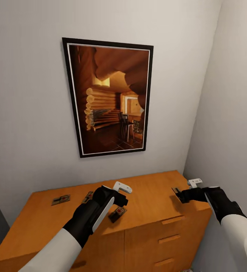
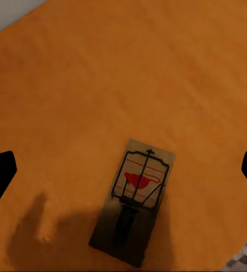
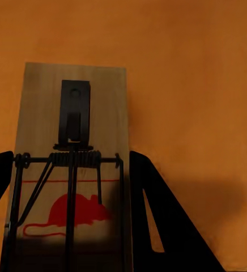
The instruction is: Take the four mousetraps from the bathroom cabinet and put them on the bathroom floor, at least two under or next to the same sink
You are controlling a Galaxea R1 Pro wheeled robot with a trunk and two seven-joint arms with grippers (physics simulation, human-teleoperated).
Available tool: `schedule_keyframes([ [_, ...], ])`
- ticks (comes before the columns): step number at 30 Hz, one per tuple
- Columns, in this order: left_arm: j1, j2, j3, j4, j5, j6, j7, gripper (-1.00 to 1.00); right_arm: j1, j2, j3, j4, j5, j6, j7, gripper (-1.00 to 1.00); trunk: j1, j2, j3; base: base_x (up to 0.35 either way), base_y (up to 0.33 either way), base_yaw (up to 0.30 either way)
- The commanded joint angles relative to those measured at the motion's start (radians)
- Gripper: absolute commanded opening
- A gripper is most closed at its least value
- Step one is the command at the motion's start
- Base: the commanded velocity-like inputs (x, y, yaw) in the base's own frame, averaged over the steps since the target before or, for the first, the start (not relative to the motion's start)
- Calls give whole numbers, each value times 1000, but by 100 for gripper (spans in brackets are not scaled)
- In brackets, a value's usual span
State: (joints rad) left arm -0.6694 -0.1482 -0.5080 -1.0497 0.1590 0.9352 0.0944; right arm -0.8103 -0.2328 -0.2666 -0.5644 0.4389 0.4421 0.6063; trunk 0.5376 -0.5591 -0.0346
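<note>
the robot faced the cabinet point(image 1: 146, 196), whose flat top held the mousetraps. the left gripper point(image 1: 117, 200) hung over one mousetrap point(image 1: 117, 214) near the front edge, its fingers spread wide on either side and not touching it, likely lined up to drop and pinch. the right gripper point(image 1: 182, 195) was closed on another mousetrap point(image 3: 72, 170) at the right end. two more traps point(image 1: 60, 199) lay further left, apart from both grippers.
</note>
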Motion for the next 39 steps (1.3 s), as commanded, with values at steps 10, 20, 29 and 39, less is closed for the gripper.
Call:
schedule_keyframes([
  [10, -1, 0, -4, 0, 11, 4, 10, 100, -1, 1, -5, -2, 9, 4, 9, -100, 1, -2, 3, 0, 229, -137],
  [20, -1, 0, -5, 2, 11, 4, 10, 100, -1, 1, -6, -2, 9, -1, 8, -100, 1, -2, 4, 0, 6, -3],
  [29, -1, -1, -7, 5, 11, 5, 10, 100, -1, 1, -6, -2, 9, -2, 9, -100, 1, -2, 4, 0, 0, 0],
  [39, -1, 8, -49, 17, 11, 5, 10, 100, -1, 1, -5, -2, 9, -2, 9, -100, 1, -2, 5, 0, 0, -51],
])
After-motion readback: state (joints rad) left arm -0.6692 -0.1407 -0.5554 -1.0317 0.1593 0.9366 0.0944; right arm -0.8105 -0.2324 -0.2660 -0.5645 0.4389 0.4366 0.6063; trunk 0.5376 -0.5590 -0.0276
